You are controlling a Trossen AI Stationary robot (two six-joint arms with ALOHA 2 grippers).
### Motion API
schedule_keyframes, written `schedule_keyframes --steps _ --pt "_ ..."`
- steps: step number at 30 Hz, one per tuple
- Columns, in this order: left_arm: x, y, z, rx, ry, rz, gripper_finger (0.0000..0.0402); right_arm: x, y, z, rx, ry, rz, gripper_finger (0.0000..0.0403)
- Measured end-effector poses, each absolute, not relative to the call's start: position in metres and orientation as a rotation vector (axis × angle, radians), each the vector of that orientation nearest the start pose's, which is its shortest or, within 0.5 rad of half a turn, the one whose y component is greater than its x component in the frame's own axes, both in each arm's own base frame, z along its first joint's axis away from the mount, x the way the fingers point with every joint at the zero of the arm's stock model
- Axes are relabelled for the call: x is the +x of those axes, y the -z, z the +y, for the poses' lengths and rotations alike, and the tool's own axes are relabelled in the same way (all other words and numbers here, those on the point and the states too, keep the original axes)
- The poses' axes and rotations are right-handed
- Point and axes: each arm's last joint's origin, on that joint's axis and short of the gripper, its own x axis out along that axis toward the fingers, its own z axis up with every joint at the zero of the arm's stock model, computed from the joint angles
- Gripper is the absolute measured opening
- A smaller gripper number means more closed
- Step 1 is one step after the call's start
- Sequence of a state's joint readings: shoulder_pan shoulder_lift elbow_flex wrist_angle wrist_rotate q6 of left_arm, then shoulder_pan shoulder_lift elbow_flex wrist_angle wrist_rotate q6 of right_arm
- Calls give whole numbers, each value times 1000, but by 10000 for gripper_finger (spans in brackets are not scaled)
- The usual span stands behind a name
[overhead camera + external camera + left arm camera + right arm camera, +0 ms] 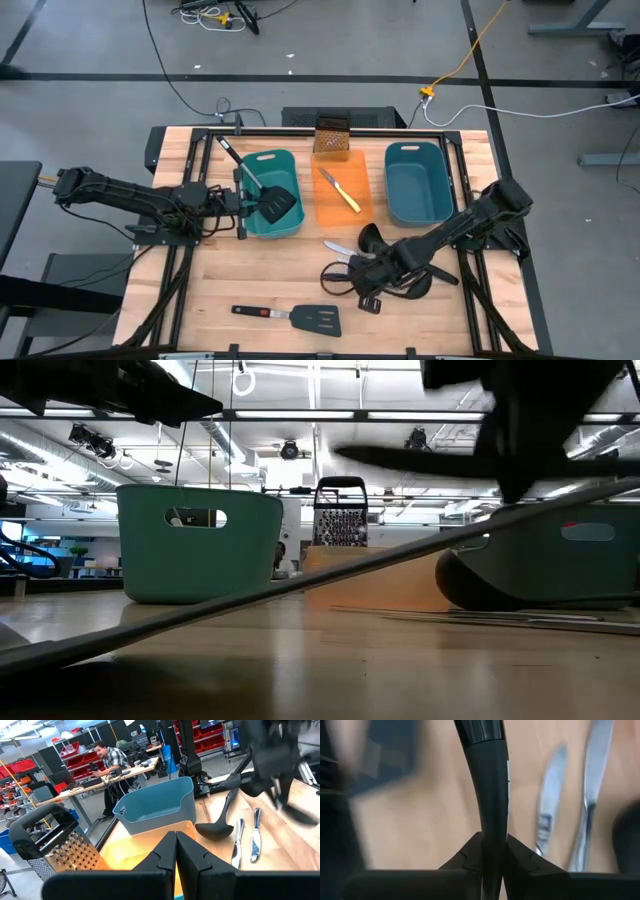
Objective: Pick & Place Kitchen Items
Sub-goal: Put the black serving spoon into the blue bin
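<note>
My right gripper (pixel 362 272) is shut on a black ladle's handle (pixel 490 795) low over the near right of the table. Two silver knives (pixel 340 248) and a second ladle (pixel 371 238) lie beside it on the wood. My left gripper (pixel 243 200) is shut and empty (pixel 176 845) at the left teal tub's (pixel 262 160) left rim. A black slotted spatula (pixel 278 206) rests in that tub, its handle over the far rim. The red-marked spatula (pixel 290 317) lies near the front edge. The yellow-handled knife (pixel 341 190) lies on the orange tray (pixel 350 215). My right gripper pinches the ladle's black handle (pixel 492 837) between its two fingers. The handle runs on past the fingertips, along the fingers, toward the table's left. The ladle's bowl is hidden under the arm, and I cannot tell whether it is lifted clear.
The brownish box grater (pixel 332 135) stands at the far end of the orange tray. A second teal tub (pixel 415 182) stands to the tray's right. Bare wood lies at the near left. A person sits at a desk beyond the table (pixel 107 757).
</note>
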State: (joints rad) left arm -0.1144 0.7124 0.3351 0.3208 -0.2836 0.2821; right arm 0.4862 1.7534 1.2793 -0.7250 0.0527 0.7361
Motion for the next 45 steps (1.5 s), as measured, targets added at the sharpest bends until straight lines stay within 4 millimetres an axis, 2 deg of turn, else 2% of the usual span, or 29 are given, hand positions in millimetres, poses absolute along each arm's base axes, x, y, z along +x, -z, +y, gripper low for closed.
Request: schedule_keyframes --steps 4,10,13,18,23,36,41,45 --pt "165 -236 -11 290 -160 78 16 304 -253 150 378 11 1070 48" --pt "165 -236 -11 290 -159 80 16 282 -321 124 477 -78 794 48" --pt "165 -236 -11 286 -159 79 16 269 -342 113 482 -69 704 48" --pt "165 -236 -11 287 -159 80 16 265 -345 111 449 -58 696 48" --pt "165 -236 -11 287 -159 80 16 269 -339 112 429 -44 714 48" --pt "165 -236 -11 284 -142 78 16 270 -341 112 372 -50 681 48" --pt "165 -236 -11 285 -143 78 16 271 -353 111 307 -102 574 48" --pt "165 -236 -11 286 -144 78 16 267 -370 98 298 -149 477 48"
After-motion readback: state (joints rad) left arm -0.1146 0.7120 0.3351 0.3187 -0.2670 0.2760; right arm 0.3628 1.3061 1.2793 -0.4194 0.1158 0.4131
